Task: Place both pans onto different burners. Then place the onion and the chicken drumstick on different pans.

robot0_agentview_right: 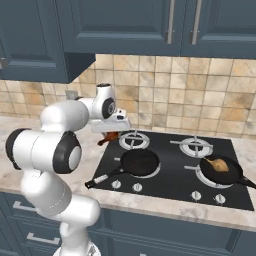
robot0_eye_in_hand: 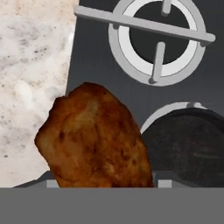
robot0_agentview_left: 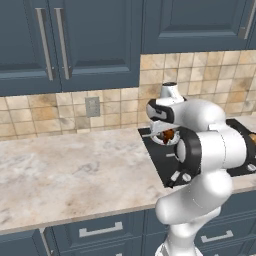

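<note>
Kitchen, gas cooktop (robot0_agentview_right: 172, 170), marble counter (robot0_agentview_left: 70, 170), blue cabinets (robot0_agentview_left: 70, 40)

Gripper (robot0_agentview_right: 113, 134) holding chicken drumstick (robot0_agentview_right: 109, 137) over cooktop (robot0_agentview_right: 170, 172), onion (robot0_agentview_right: 218, 163) in right pan (robot0_agentview_right: 222, 171)

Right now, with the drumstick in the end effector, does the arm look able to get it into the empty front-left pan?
Probably yes. The end effector holds the chicken drumstick above the cooktop's back-left corner, and the empty pan sits just in front with nothing between them.

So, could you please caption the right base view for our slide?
Chicken drumstick carried above cooktop; one pan empty, other pan holding onion.
</note>
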You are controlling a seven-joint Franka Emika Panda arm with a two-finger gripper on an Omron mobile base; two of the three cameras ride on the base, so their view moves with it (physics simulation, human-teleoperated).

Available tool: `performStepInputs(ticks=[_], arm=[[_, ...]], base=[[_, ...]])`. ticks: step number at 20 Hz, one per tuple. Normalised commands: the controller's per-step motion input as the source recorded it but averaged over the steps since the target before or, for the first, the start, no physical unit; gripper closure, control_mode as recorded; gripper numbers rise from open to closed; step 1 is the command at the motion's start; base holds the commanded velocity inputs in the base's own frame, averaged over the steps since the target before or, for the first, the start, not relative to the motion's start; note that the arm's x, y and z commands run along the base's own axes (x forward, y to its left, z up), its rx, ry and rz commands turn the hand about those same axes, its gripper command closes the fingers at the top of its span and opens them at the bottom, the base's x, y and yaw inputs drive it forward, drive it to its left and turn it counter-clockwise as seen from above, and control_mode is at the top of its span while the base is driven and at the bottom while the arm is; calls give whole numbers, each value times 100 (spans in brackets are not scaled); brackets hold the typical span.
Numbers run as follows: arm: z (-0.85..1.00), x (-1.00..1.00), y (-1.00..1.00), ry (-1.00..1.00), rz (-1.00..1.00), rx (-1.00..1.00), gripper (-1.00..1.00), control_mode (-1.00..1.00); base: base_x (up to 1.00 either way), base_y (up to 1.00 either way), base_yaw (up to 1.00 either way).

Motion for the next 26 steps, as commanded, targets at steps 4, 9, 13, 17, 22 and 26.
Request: performStepInputs(ticks=[4,9,13,17,22,26], arm=[[12,-25,-31,0,-4,0,100,-100],[2,-10,-38,0,-1,1,100,-100],[0,0,-41,0,0,1,100,-100],[-3,0,-34,0,0,1,100,-100],[-3,0,-25,1,0,2,100,-100],[-18,0,-12,0,0,0,100,-100]], base=[[0,0,0],[0,0,0],[0,0,0],[0,0,0],[0,0,0],[0,0,0]])
